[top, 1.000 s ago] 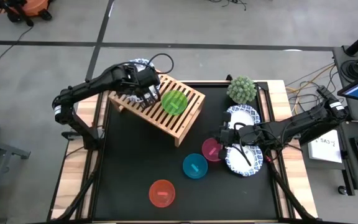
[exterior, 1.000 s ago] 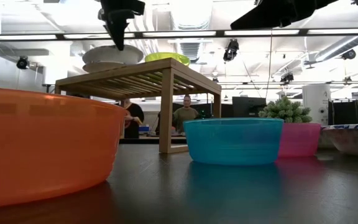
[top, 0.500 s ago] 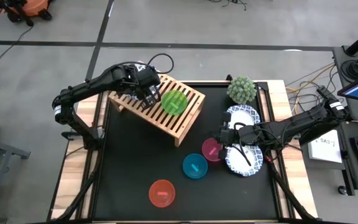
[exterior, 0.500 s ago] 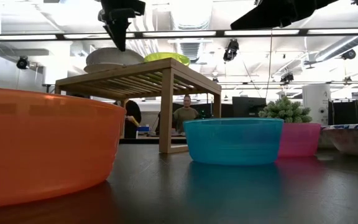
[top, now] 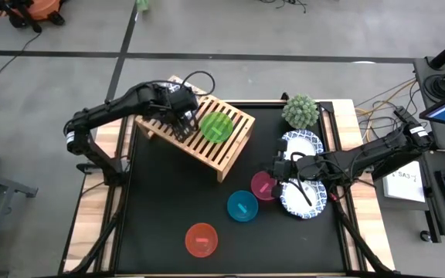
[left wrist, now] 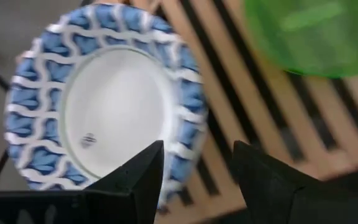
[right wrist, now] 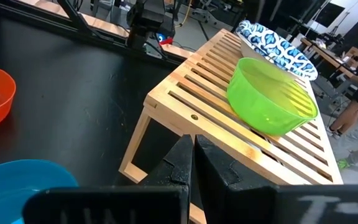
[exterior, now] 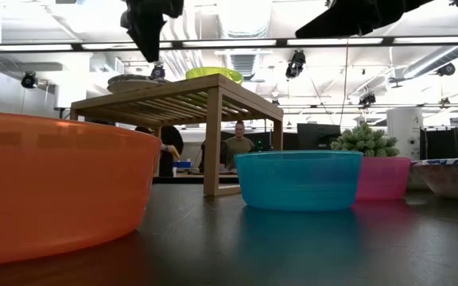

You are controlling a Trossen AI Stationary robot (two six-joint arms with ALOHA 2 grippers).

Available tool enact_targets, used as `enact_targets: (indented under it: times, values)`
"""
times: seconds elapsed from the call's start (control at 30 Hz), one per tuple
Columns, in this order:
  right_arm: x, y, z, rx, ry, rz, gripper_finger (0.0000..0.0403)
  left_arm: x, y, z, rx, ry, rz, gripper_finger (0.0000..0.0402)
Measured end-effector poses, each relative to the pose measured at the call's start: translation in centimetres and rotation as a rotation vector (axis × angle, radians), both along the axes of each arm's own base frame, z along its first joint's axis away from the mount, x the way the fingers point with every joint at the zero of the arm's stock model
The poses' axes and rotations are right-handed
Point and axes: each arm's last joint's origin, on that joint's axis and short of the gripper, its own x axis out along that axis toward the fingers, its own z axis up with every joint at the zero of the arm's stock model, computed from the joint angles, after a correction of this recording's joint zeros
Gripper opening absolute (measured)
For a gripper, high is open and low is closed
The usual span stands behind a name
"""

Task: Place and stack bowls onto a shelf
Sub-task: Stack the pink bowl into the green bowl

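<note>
With the patterned bowl (left wrist: 104, 112) resting on the shelf (top: 222, 150) beside the green bowl (top: 216, 127), the left end effector (left wrist: 194, 168) hovers above, fingers parted and empty; next, fetch another bowl.

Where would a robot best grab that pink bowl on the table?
Probably by the rim of the pink bowl, from straight above, one finger inside and one outside. It sits upright and open-topped, and the teal bowl and a patterned bowl crowd its sides, so a sideways approach looks blocked.
</note>
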Motion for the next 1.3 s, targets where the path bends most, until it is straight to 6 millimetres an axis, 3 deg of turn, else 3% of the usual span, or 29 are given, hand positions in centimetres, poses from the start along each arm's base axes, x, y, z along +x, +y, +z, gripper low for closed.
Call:
enact_targets:
  times: [0.17, 0.4, 0.57, 0.77, 0.97, 1.13, 1.3]
  values:
    - [-0.1, 0.0, -0.2, 0.013, 0.015, -0.005, 0.0009, -0.5, -3.5, 1.1, -0.015, -0.073, -0.071, 0.0176]
    - [-0.1, 0.0, -0.2, 0.046, 0.007, -0.015, 0.0009, -2.1, -10.3, 2.1, -0.021, -0.233, -0.328, 0.0176]
    - [-0.1, 0.0, -0.2, 0.083, -0.001, -0.025, 0.0009, -3.0, -15.0, 0.7, -0.072, -0.429, -0.453, 0.0176]
    - [0.1, 0.0, -0.5, 0.121, 0.005, -0.036, 0.0009, -3.9, -19.6, -2.7, -0.101, -0.574, -0.560, 0.0176]
    - [0.3, 0.1, -1.3, 0.231, 0.033, -0.079, 0.0009, -4.4, -21.8, -7.2, -0.110, -0.565, -0.574, 0.0176]
    - [0.4, 0.3, -3.1, 0.339, 0.130, -0.131, 0.0009, -4.5, -21.9, -10.3, -0.147, -0.515, -0.467, 0.0176]
    - [1.2, 0.5, -4.5, 0.382, 0.171, -0.169, 0.0009, -4.3, -22.0, -12.2, -0.146, -0.473, -0.434, 0.0176]
